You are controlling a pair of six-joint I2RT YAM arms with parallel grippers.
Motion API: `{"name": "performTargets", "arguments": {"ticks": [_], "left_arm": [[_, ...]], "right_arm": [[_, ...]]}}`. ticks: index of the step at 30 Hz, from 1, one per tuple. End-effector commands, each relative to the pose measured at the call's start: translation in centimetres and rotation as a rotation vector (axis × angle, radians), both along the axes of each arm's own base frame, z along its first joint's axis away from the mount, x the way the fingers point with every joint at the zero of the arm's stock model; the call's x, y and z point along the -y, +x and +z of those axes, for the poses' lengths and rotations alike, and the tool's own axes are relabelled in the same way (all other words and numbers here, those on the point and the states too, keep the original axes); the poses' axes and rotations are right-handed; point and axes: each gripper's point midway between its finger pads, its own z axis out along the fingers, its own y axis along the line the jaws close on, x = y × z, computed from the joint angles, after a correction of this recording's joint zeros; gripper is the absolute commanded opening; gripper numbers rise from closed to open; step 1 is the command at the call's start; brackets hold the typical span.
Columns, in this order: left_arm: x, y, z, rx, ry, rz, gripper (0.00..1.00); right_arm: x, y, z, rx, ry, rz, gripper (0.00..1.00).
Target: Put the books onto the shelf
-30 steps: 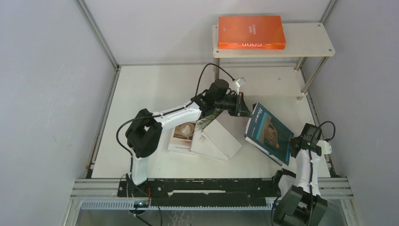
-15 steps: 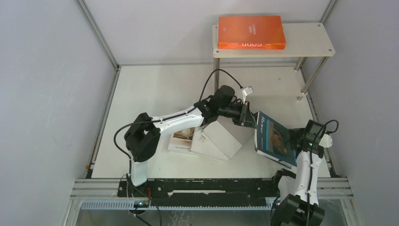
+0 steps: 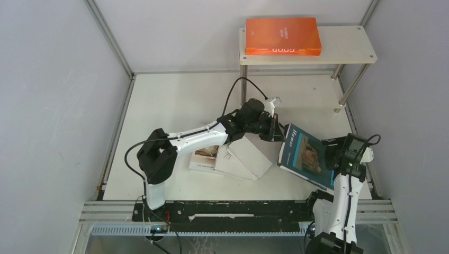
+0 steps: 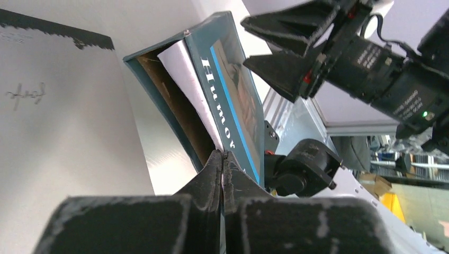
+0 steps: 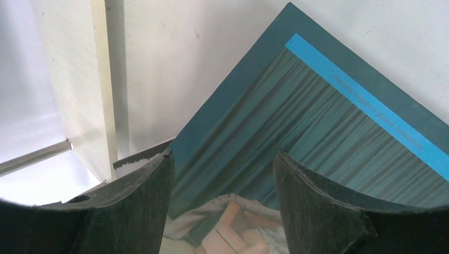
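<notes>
From above, the orange book (image 3: 283, 36) was seen lying on the top board of the shelf (image 3: 344, 45). The teal book (image 3: 304, 153) was held tilted off the table between the two arms, and the white books (image 3: 249, 156) lay flat beside it. In the left wrist view, the left gripper (image 4: 222, 161) was found fully closed, apparently pinched on the teal book's lower edge, with the cover splayed from the pages. In the right wrist view, the right gripper (image 5: 222, 159) was seen wide open with nothing gripped, the cover lying beyond its fingers. A slip was judged possible: with only a thin edge pinched, the book could be dropped or its cover torn.
</notes>
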Motion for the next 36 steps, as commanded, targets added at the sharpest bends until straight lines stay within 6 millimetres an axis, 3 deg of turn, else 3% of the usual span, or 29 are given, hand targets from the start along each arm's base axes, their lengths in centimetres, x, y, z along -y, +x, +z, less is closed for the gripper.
{"name": "performTargets", "arguments": {"ticks": [1,9,17,24,36], "left_arm": [[-1.1,2.4,5.6,0.088,-0.099,0.13,0.0],[-2.2,5.2,7.3,0.083,-0.145,0.233,0.0],[-2.8,6.6,8.6,0.1,-0.187,0.291,0.0],[-2.6,7.1,9.3,0.111,-0.202,0.298,0.0],[-3.0,7.7,9.7,0.123,-0.192,0.296,0.0]], "right_arm": [[-0.5,0.3,2.2,0.062,-0.017,0.022,0.76],[-2.1,0.3,3.4,0.104,-0.001,0.07,0.77],[-6.5,0.6,5.4,0.184,0.039,0.213,0.78],[-10.6,-0.9,6.0,0.208,0.041,0.35,0.78],[-12.6,-4.1,5.9,0.158,-0.02,0.421,0.77]]}}
